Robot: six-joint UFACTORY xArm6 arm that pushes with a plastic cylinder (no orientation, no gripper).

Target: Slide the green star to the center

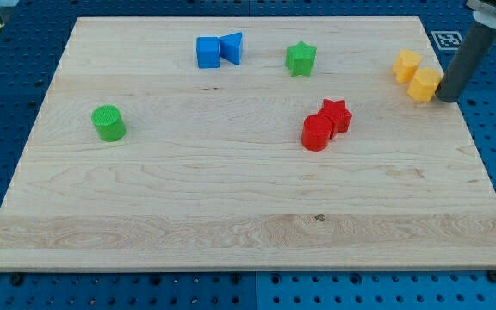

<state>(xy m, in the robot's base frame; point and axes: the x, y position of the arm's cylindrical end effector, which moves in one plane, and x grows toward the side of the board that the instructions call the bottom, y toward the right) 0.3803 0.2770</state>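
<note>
The green star [300, 58] lies near the view's top, right of the middle of the wooden board [231, 215]. My tip [448, 97] is at the board's right edge, touching or almost touching the right side of the lower of two yellow blocks [424, 85]. The tip is far to the right of the green star, with the yellow blocks between them.
A second yellow block [406, 65] sits just up-left of the first. A red star [336, 115] and a red cylinder [317, 133] touch each other below the green star. A blue cube [207, 52] and blue triangle [232, 47] sit at top centre. A green cylinder [108, 123] is at left.
</note>
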